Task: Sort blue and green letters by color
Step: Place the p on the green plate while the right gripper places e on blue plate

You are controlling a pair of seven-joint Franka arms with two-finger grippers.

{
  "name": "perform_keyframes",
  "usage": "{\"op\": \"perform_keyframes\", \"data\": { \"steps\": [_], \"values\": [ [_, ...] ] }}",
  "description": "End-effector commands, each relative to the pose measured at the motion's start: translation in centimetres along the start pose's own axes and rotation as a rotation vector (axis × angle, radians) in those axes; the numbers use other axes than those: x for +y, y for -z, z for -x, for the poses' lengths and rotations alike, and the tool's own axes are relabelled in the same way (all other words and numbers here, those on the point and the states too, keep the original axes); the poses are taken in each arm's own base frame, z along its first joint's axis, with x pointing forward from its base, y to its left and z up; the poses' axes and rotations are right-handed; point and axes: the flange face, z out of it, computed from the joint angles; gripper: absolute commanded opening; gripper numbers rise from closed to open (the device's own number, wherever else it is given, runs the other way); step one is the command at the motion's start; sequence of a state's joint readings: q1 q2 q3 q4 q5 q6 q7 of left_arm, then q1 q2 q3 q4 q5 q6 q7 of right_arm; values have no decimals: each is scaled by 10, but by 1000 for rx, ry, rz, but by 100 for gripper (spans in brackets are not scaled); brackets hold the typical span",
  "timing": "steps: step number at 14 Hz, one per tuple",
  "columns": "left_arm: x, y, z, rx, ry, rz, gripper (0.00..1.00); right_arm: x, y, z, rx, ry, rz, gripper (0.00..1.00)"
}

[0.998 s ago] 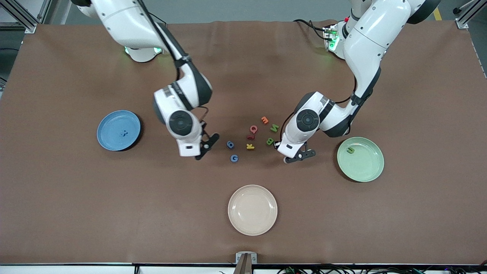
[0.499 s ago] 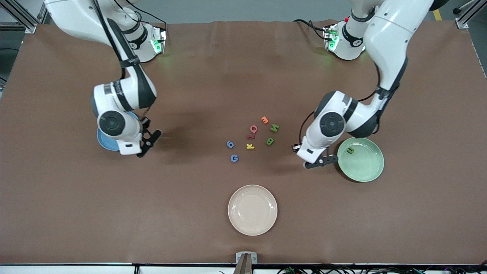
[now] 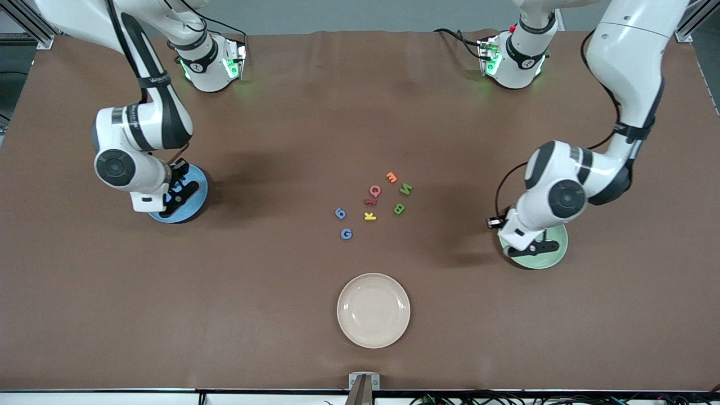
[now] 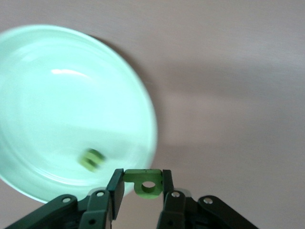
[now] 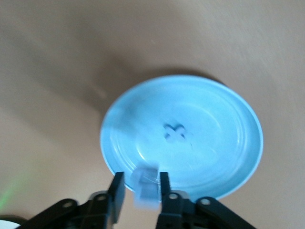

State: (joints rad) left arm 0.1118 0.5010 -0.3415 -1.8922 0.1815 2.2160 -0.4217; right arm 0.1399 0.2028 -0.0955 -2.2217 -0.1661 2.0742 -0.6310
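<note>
While the left claw (image 4: 141, 187) pinches a green letter (image 4: 144, 181) just over the green plate (image 4: 143, 109) rim at lower right of the front view, the right claw (image 5: 139, 190) – half-spread, a blue letter (image 5: 144, 183) between its fingers – hangs over the blue plate (image 5: 238, 119) at mid left.

Front view: high, facing the bases at twelve o'clock, whole table (image 3: 360, 349) seen. Left wrist view: close, looking down on green plate (image 4: 143, 100). Right wrist view: close above blue plate (image 5: 238, 138). Both plates shared with front view.
</note>
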Motion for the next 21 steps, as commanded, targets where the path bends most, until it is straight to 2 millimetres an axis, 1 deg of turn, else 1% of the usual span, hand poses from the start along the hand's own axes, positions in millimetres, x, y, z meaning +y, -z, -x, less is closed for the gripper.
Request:
{"op": "perform_keyframes", "data": {
  "steps": [1, 3, 4, 5, 6, 8, 10, 11, 12, 13, 14, 15, 16, 17, 18, 19, 20, 21],
  "values": [
    [-38, 1, -1, -7, -60, -14, 24, 1, 1, 15, 5, -6, 7, 100],
    [-60, -6, -7, -17, -86, -8, 24, 3, 3, 15, 8, -17, 4, 100],
    [-67, -6, -9, -14, -100, -7, 24, 4, 6, 15, 7, -32, -5, 100],
    [-78, -9, -11, -15, -108, -13, 24, 6, 13, 14, 13, -61, -12, 100],
    [-81, -12, -12, -15, -114, -19, 24, 9, 24, 13, 15, -145, -39, 100],
    [-87, -16, -14, -12, -120, -32, 25, 14, 59, 9, 2, -346, -58, 100],
    [-87, -19, -15, -5, -123, -26, 31, 12, 93, -2, 10, -549, -43, 100],
    [-86, -20, -15, -6, -125, -25, 42, 11, 108, -8, 16, -608, -34, 100],
    [-87, -19, -16, -3, -124, -26, 56, 16, 123, -18, 41, -613, -19, 100],
    [-87, -18, -17, 5, -123, -22, 62, 18, 138, -35, 44, -615, -21, 100],
    [-87, -18, -17, 9, -124, -22, 70, 18, 149, -50, 34, -640, -47, 100],
    [-86, -18, -17, 9, -124, -23, 78, 18, 165, -55, 26, -669, -66, 100],
    [-83, -17, -17, 10, -126, -22, 80, 1, 176, -68, 39, -652, -78, 100],
    [-80, -14, -16, 13, -126, -24, 83, -30, 183, -89, 50, -669, -91, 100],
    [-74, -10, -15, 19, -124, -26, 87, -53, 188, -105, 67, -747, -105, 100],
    [-59, -6, -11, 19, -136, -18, 91, -77, 193, -123, 109, -835, -123, 100],
    [-43, -2, -8, 25, -126, -6, 98, -108, 193, -146, 140, -902, -142, 100],
    [-28, 4, -4, 32, -87, 1, 99, -132, 190, -168, 170, -961, -143, 100]
  ]
}}
